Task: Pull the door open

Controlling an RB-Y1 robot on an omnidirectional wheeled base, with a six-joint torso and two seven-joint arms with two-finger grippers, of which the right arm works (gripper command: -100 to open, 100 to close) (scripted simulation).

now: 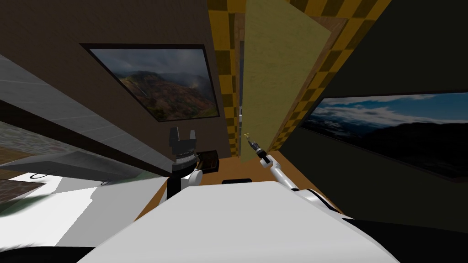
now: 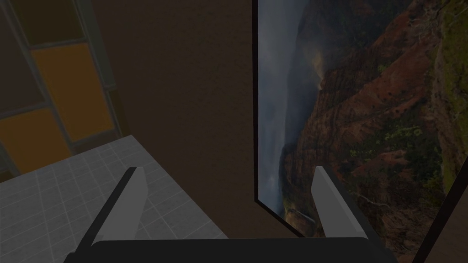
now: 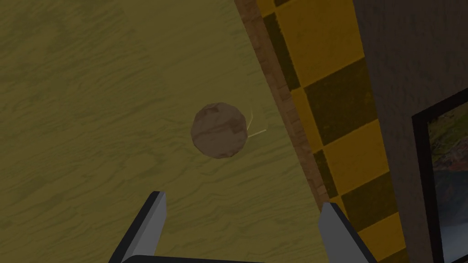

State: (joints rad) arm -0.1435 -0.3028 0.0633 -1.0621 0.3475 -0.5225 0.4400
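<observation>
The right pincer (image 3: 242, 200) is hovering released, fingers spread, just short of the round brown knob (image 3: 219, 130). The knob is sitting near the edge of the yellowish wood-grain door (image 3: 91, 114) ahead, beside a yellow checkered wall (image 3: 338, 105). The knob is looking rigid, smooth and probably slippery, so I am judging a squeeze across its sides best. The left pincer (image 2: 227, 168) is idling, released.

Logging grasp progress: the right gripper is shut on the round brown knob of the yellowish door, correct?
No. The right wrist view shows the right gripper open, with the round brown knob of the yellowish door ahead of it, ungripped.
</observation>
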